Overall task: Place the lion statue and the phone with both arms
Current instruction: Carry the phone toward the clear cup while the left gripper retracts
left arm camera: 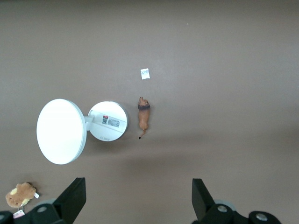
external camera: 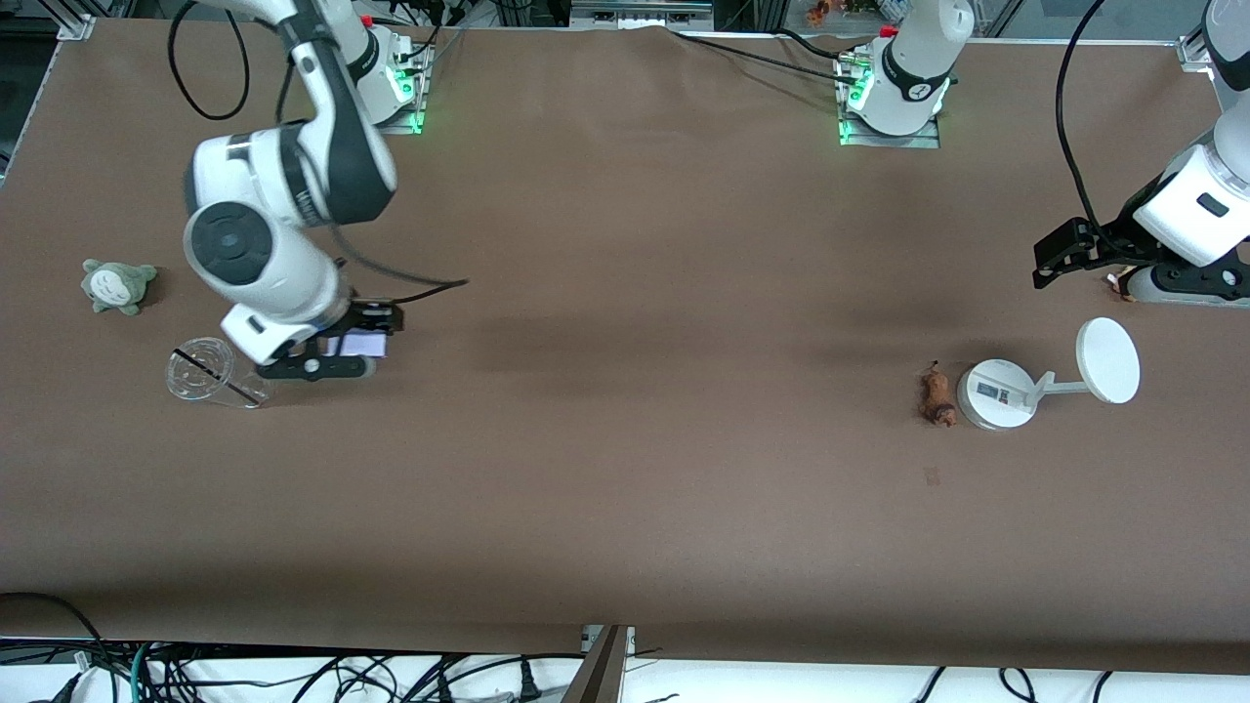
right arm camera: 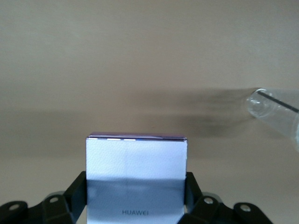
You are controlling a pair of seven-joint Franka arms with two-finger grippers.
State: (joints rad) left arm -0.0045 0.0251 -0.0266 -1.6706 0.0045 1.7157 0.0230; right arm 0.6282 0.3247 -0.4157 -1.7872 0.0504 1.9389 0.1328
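right jaws: clenched on the phone (right arm camera: 136,179) (HUAWEI lettering is seen on its pale face)
left jaws: released, nothing held
right gripper (external camera: 363,344): held over the table beside a clear plastic cup (external camera: 207,373) standing upright
left gripper (left arm camera: 138,200): held high, over the table's left-arm end
lion statue (external camera: 938,394): laid on the table, just beside the round base of a white stand (external camera: 996,392)
plush toy (external camera: 116,285): seen near the cup
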